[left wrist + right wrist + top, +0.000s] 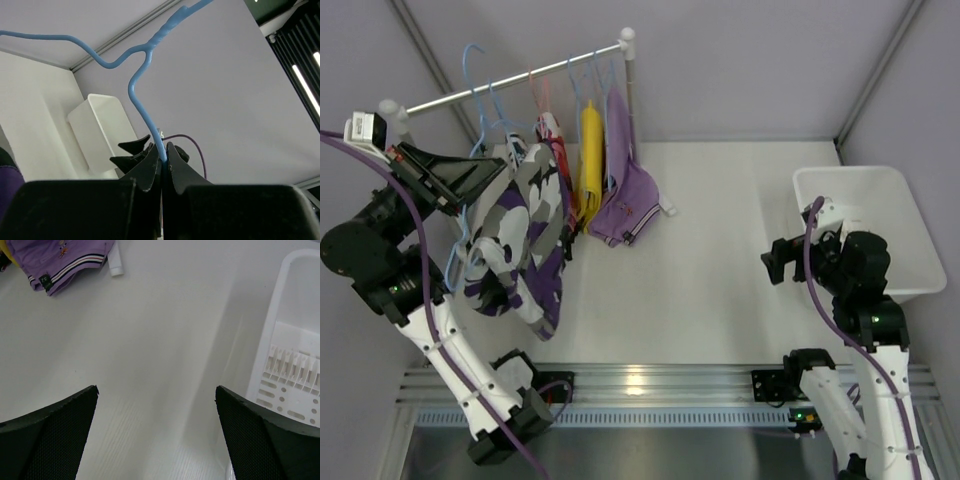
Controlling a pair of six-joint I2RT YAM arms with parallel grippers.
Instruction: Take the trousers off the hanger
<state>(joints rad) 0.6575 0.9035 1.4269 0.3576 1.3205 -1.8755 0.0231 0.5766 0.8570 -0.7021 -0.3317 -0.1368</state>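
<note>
The camouflage trousers [520, 240], in purple, white and black, hang draped on the light-blue hanger [457, 250] at the left, lifted off the rail. My left gripper [503, 165] is at the top of the trousers, shut on the hanger. In the left wrist view the jaws [163, 156] are closed on the thin blue hanger wire [140, 95], which rises and bends away above them. A purple scrap of the trousers [7, 175] shows at the left edge. My right gripper [775, 262] is open and empty over the bare table [156, 388], far from the trousers.
A white rail [520, 80] at the back holds more blue hangers, a red-pink hanger [542, 95], a yellow garment [590, 150] and a purple garment [625, 205], also in the right wrist view [60, 260]. A white bin [865, 230] stands at the right.
</note>
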